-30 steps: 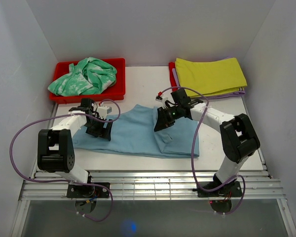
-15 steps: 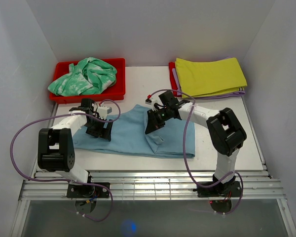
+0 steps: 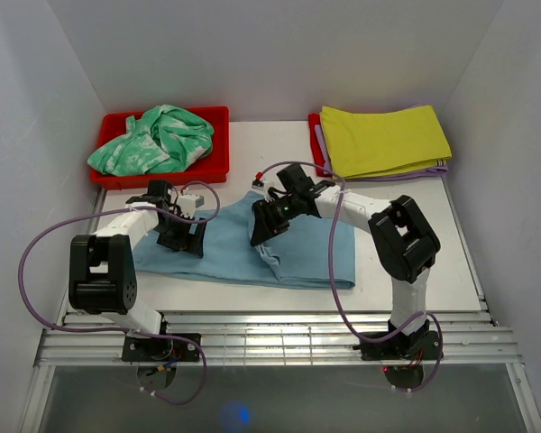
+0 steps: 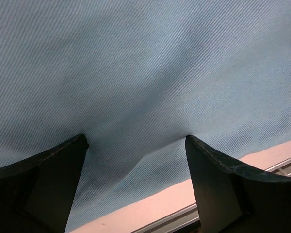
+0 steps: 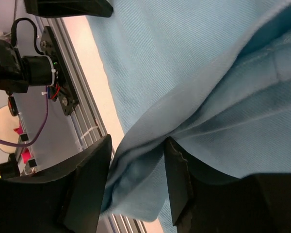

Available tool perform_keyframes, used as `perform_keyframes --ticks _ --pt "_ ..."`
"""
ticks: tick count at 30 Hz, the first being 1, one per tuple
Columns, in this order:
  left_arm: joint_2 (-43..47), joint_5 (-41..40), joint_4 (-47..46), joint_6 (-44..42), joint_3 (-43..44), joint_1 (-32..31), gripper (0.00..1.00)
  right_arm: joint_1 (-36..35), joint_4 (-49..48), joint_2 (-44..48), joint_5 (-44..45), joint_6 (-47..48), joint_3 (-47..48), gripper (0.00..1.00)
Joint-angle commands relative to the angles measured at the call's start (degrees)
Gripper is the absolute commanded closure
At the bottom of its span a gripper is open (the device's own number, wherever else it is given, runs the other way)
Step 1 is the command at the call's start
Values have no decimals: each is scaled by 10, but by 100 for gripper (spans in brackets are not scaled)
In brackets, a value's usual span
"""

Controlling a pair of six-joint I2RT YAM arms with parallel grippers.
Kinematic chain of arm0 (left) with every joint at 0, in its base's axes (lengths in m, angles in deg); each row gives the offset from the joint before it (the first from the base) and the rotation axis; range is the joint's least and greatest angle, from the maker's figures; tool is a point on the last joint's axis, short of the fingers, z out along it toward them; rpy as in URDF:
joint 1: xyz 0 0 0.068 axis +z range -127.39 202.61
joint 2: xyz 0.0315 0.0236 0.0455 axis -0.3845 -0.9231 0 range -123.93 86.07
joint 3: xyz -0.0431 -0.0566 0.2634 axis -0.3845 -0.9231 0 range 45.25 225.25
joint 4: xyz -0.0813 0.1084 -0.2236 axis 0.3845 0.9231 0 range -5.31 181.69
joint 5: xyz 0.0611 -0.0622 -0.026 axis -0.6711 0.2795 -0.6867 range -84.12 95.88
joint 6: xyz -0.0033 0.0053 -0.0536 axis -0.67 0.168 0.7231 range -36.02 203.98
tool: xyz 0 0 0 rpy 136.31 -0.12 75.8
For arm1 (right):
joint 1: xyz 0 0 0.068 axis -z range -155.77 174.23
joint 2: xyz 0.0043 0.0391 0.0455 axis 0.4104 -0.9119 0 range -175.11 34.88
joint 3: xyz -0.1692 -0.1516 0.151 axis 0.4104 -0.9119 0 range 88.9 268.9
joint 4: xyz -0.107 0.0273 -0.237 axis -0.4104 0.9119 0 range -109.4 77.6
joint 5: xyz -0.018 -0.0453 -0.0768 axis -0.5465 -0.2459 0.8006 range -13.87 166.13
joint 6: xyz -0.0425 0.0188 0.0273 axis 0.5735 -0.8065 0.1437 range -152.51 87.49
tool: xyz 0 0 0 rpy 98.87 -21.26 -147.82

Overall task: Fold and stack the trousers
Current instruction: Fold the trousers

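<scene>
The light sky-blue trousers (image 3: 225, 253) lie flat mid-table, their right part folded over toward the middle. My left gripper (image 3: 182, 238) stands open on their left end. Both its tips press into the cloth (image 4: 145, 73) near the front hem, where the gripper (image 4: 136, 141) has only flat fabric between its fingers. My right gripper (image 3: 263, 230) hovers low over the trousers' middle. In the right wrist view its jaws (image 5: 136, 145) stand parted, with a loose fold of the trousers (image 5: 208, 58) lying between them.
A red bin (image 3: 218, 168) at the back left holds a mint-green-and-white garment (image 3: 153, 140). A folded yellow-green cloth (image 3: 383, 140) lies at the back right. An aluminium rail (image 3: 270, 327) runs along the near edge. White walls close in both sides.
My right gripper has swept leftward over the trousers, carrying their right part over onto the middle, and its jaws have parted. The left gripper has stayed put.
</scene>
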Motion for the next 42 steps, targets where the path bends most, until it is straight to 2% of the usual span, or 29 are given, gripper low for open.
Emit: perform_keyframes --ticks 1,3,7,8,9,13,16,18,20,22,23,27,29,33,38,42 --pt "21 36 5 12 3 0 6 -4 -12 -2 -49 0 37 46" --pt "37 54 4 21 11 0 6 -2 -10 2 -59 6 44 18" --pt "70 101 12 43 45 1 5 22 4 46 -62 31 27 13" --pt "79 128 13 45 50 1 5 42 13 56 -61 37 22 7" --pt "83 143 15 52 57 1 5 54 25 76 -59 55 20 7" --pt "98 213 9 88 84 1 6 126 130 127 -40 130 -7 9" --pt "84 265 -1 123 85 1 7 201 199 177 -32 231 -61 19" --pt "77 297 -13 140 74 1 10 259 254 198 -34 278 -117 29" --pt "75 361 -46 161 62 0 13 303 303 201 -70 357 -153 36" --pt "77 421 -96 178 38 0 14 320 382 191 -120 413 -166 37" --pt "76 434 -119 214 28 -3 14 326 406 183 -137 469 -175 37" --pt "55 467 -219 293 -22 -29 15 326 483 124 -205 551 -159 41" --pt "36 456 -261 310 -43 -60 16 326 484 102 -222 545 -158 41" --pt "-7 453 -321 357 -65 -103 16 326 447 29 -190 487 -168 45" --pt "-82 438 -358 384 -62 -134 18 326 402 -30 -91 449 -193 45" --pt "-145 396 -330 378 -33 -135 20 330 338 -30 7 406 -215 43"
